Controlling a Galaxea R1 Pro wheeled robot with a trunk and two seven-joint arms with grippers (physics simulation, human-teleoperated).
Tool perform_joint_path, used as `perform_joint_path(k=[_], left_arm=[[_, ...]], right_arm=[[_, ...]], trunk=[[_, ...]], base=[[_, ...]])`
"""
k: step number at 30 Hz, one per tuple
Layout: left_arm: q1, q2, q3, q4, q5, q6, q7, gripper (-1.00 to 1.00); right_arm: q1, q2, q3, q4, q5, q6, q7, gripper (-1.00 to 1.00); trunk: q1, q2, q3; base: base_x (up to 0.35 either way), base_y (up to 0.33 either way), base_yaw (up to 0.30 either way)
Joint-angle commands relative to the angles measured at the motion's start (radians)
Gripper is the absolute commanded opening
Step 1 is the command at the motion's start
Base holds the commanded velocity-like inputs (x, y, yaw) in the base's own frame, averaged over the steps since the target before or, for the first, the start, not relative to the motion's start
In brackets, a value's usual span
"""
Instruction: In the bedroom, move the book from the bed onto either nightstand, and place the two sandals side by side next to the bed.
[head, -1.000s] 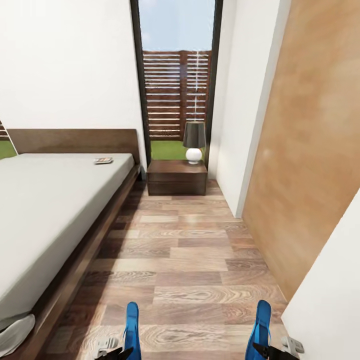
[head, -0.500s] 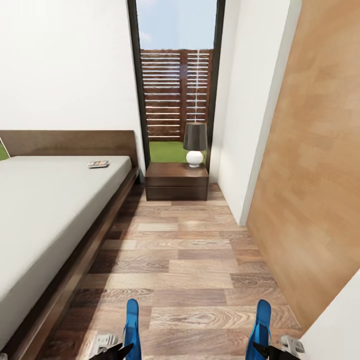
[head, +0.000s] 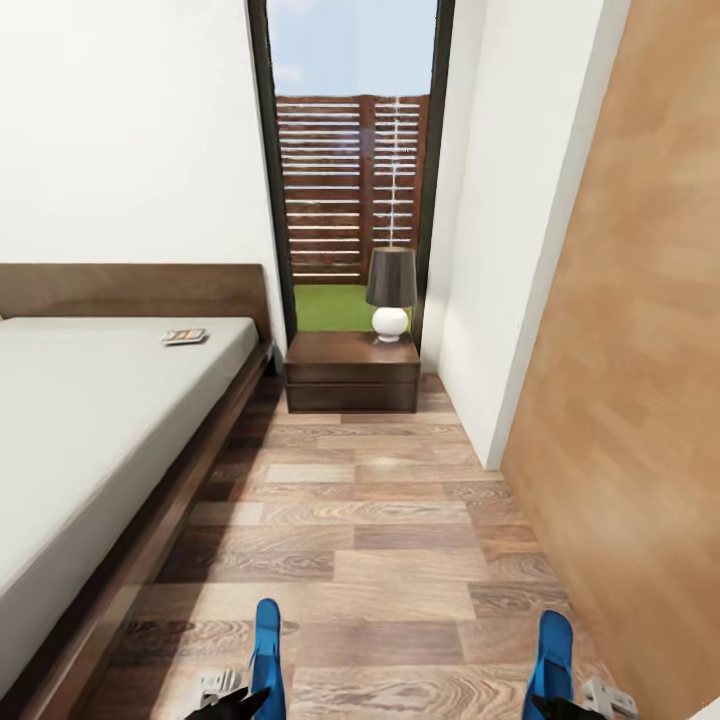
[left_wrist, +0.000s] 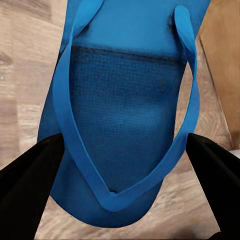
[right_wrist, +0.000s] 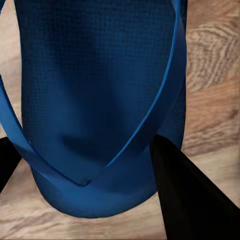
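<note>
Head view puts you in the aisle beside the bed (head: 90, 420), facing the nightstand (head: 352, 372) and its lamp (head: 391, 291) under the window (head: 350, 170); the book (head: 185, 336) lies on the mattress near the headboard; your left gripper (left_wrist: 120, 192) is clamped on the left sandal (head: 266, 655), your right gripper (right_wrist: 82, 187) on the right sandal (head: 552, 665), both above the plank floor (head: 390, 520)

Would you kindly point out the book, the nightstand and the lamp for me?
book (head: 185, 336), head view, middle of its cover, lying on the bed.
nightstand (head: 352, 386), head view, centre of its drawer front.
lamp (head: 391, 277), head view, middle of its dark shade.
</note>
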Motion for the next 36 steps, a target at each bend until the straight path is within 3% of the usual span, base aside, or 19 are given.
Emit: perform_joint_path(k=[1, 3, 4, 6, 9, 36], left_arm=[[-0.001, -0.004, 0.003, 0.001, 0.002, -0.003, 0.027, -1.00], [-0.001, -0.014, 0.003, 0.001, 0.002, -0.004, 0.091, -1.00], [-0.001, -0.019, 0.003, 0.000, 0.003, -0.005, 0.130, -1.00], [-0.001, -0.021, 0.003, -0.001, 0.003, -0.006, 0.140, -1.00], [-0.001, -0.021, 0.002, -0.001, 0.003, -0.006, 0.146, -1.00], [-0.001, -0.023, 0.001, 0.000, 0.005, -0.007, 0.145, -1.00]], right_arm=[[0.000, 0.000, -0.006, -0.002, -0.007, 0.010, 0.001, -1.00], [0.000, 0.000, -0.005, -0.003, -0.006, 0.010, 0.020, -1.00], [0.000, -0.003, -0.003, -0.003, -0.006, 0.010, 0.104, -1.00], [0.000, -0.005, -0.002, -0.003, -0.005, 0.010, 0.176, -1.00], [0.000, -0.007, -0.002, -0.002, -0.005, 0.011, 0.226, -1.00], [0.000, -0.002, -0.004, -0.003, -0.005, 0.008, 0.232, -1.00]], trunk=[[0.000, 0.000, -0.001], [0.000, 0.000, -0.001], [0.000, 0.000, -0.001], [0.000, 0.000, -0.001], [0.000, 0.000, -0.001], [0.000, 0.000, -0.001]], base=[[0.330, -0.074, 0.000], [0.330, -0.078, 0.000], [0.330, -0.082, 0.000], [0.330, -0.082, 0.000], [0.330, -0.082, 0.000], [0.330, -0.013, 0.000]])
